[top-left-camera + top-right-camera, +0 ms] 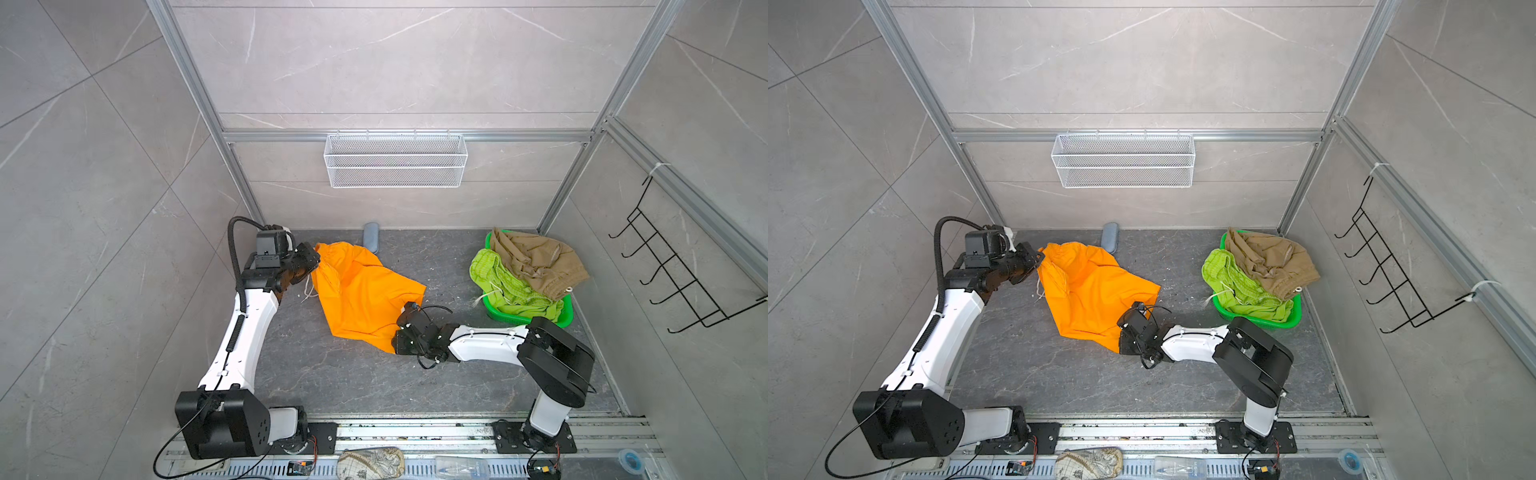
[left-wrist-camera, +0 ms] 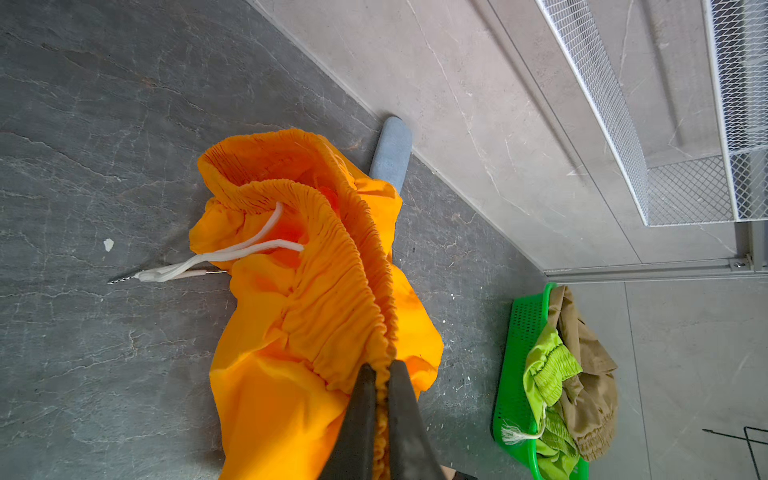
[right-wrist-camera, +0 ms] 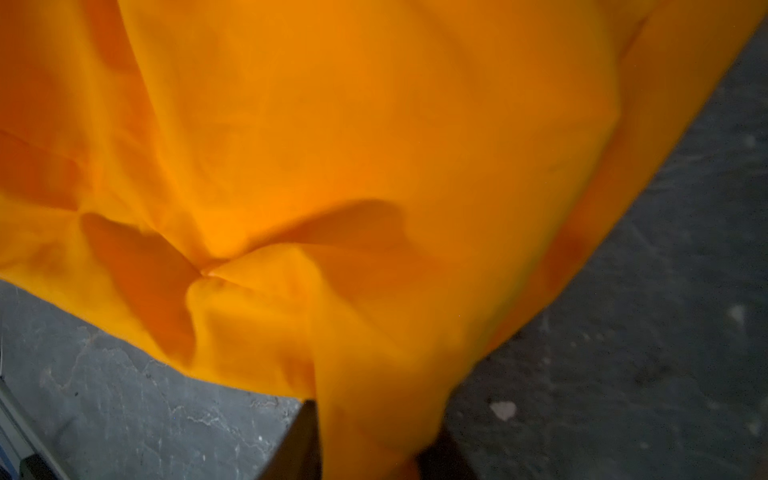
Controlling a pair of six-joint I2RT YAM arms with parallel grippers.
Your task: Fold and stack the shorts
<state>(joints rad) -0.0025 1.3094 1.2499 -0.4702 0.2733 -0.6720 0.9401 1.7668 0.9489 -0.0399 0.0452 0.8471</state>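
L gripper (image 2: 382, 374) clamped on orange shorts (image 1: 365, 291) waistband (image 2: 332, 266), tabletop (image 1: 332, 374) far-left. R gripper (image 1: 399, 332) at leg hem (image 1: 384, 338), cloth btwn jaws, can't tell if pinched. Step: spreading pair 1. Next: confirm R grip, pull taut. Khaki shorts (image 1: 536, 257) + lime shorts (image 1: 511, 286) in basket (image 1: 494, 314), far-right corner.

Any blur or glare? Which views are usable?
Right wrist view: motion-blurred and dim, orange shorts fill most of it. Left wrist view: sharp, left gripper shut on the shorts. Both top views: sharp, evenly lit, no strong glare.
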